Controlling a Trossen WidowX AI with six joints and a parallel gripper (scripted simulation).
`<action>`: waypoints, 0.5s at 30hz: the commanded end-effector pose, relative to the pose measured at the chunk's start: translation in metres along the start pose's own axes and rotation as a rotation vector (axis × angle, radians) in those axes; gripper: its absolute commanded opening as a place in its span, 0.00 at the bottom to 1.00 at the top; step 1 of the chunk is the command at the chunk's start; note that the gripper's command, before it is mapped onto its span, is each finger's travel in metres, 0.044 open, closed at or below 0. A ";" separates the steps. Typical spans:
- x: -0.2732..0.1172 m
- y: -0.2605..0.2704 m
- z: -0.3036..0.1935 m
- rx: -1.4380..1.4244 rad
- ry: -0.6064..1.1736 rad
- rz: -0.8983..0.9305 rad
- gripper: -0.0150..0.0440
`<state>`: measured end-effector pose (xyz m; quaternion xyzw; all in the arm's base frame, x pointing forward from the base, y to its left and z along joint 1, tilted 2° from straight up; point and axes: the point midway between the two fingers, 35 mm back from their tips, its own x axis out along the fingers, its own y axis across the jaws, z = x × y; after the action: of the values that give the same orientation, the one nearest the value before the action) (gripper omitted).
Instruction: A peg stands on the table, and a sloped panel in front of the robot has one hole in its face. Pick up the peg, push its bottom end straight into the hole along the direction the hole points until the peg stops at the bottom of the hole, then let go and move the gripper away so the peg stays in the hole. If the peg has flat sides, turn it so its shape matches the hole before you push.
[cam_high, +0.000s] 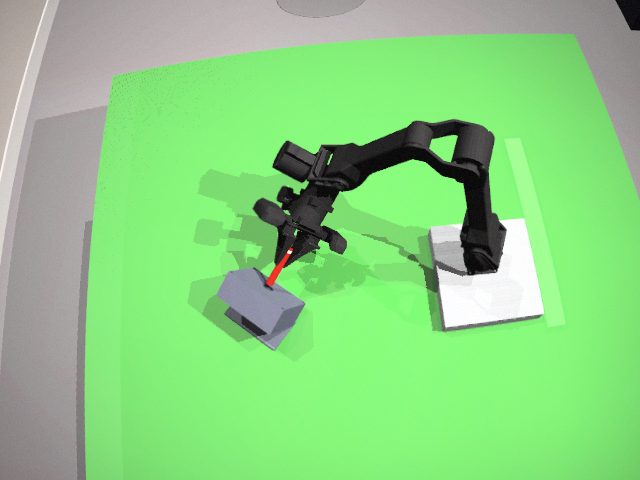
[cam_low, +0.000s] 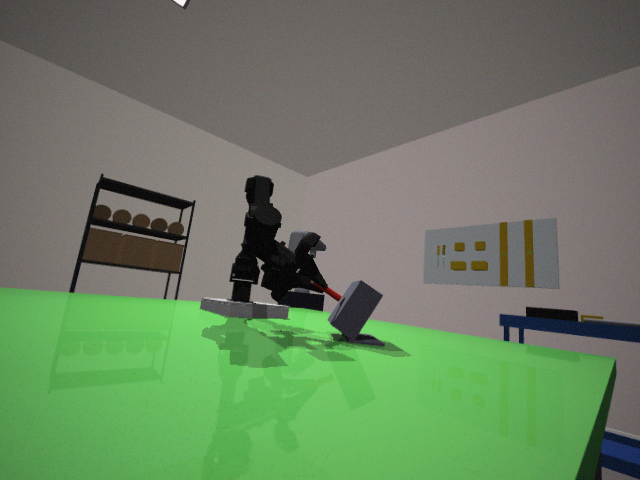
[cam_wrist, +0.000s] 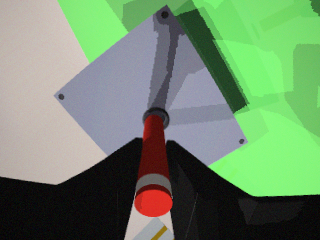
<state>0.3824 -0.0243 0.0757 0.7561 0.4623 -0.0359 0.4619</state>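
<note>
The round red peg (cam_high: 279, 269) (cam_low: 330, 292) (cam_wrist: 153, 201), with a pale band near its top end, is tilted, its lower end at the hole (cam_wrist: 156, 110) in the sloped grey panel (cam_high: 247, 293) (cam_low: 360, 305) (cam_wrist: 107, 97). In the wrist view that end overlaps the dark hole ring, with the ring's upper rim showing beyond it. Whether it is slightly inside, and how deep, I cannot tell. Most of the peg is outside the panel. My gripper (cam_high: 287, 259) (cam_wrist: 154, 146) is shut on the peg, above the panel face, with the peg's top end sticking out behind the fingertips.
The panel stands on a small foot plate (cam_high: 274, 345) on the green table (cam_high: 361, 403) (cam_low: 310, 423). The arm's white base plate (cam_high: 496, 304) (cam_low: 227, 308) is right of the panel in the top view. Small dark dots mark the panel's corners.
</note>
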 end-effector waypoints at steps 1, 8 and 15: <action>0.001 -0.005 -0.001 0.002 0.004 -0.004 0.25; 0.004 -0.005 -0.001 0.002 0.004 -0.004 0.25; 0.006 -0.005 -0.001 0.002 0.004 -0.004 0.25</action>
<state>0.3836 -0.0195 0.0732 0.7540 0.4637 -0.0308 0.4642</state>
